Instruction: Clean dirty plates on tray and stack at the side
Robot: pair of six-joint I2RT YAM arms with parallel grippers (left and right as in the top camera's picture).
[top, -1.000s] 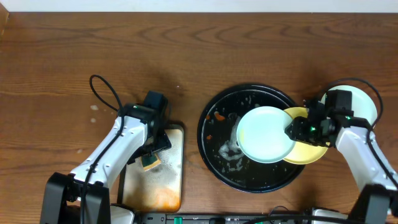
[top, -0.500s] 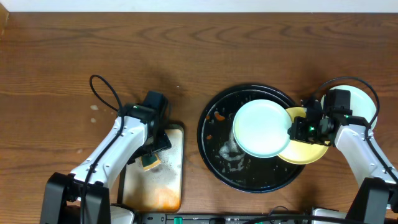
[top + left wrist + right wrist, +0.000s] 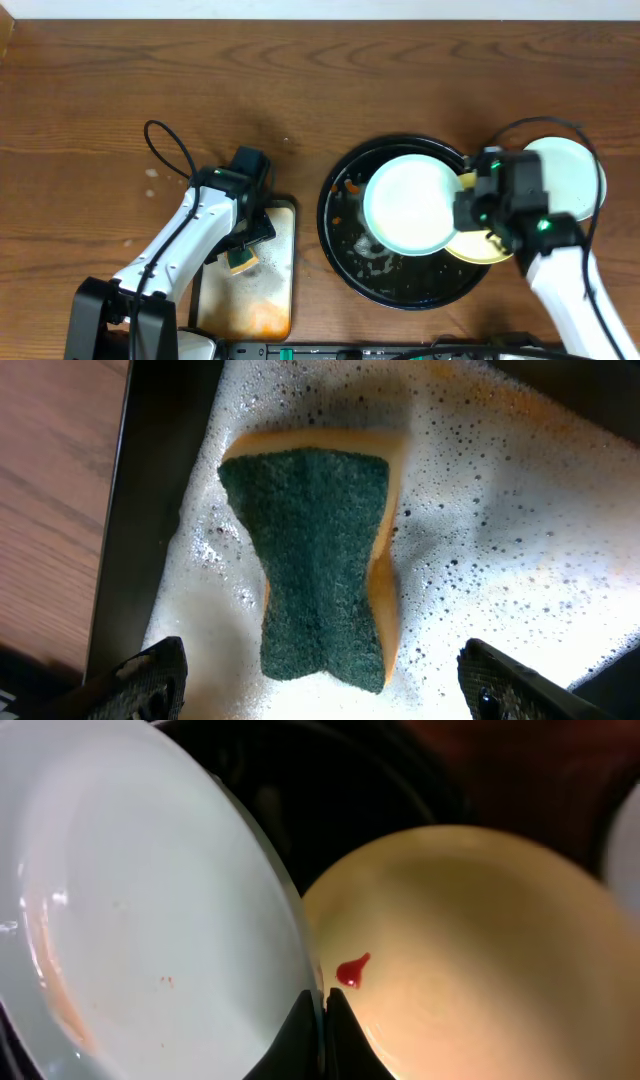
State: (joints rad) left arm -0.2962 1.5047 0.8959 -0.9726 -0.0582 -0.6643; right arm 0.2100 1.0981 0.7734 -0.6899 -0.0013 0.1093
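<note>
The right claw (image 3: pixel 322 1016) pinches the 3 o'clock rim of a mint plate (image 3: pixel 405 205), holding it over the black tray (image 3: pixel 335 242), probably for scrubbing. The red-spotted yellow plate (image 3: pixel 478 248) overlaps the tray's 4 o'clock rim; a third plate (image 3: pixel 575 165) sits on the counter (image 3: pixel 150 80) beyond. The left claw (image 3: pixel 322 678) hangs spread above the sponge (image 3: pixel 320 560) in its foamy metal tray (image 3: pixel 278 300).

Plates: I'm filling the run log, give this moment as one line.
right claw: shut on mint plate rim | left claw: open over sponge | yellow plate: red spot
</note>
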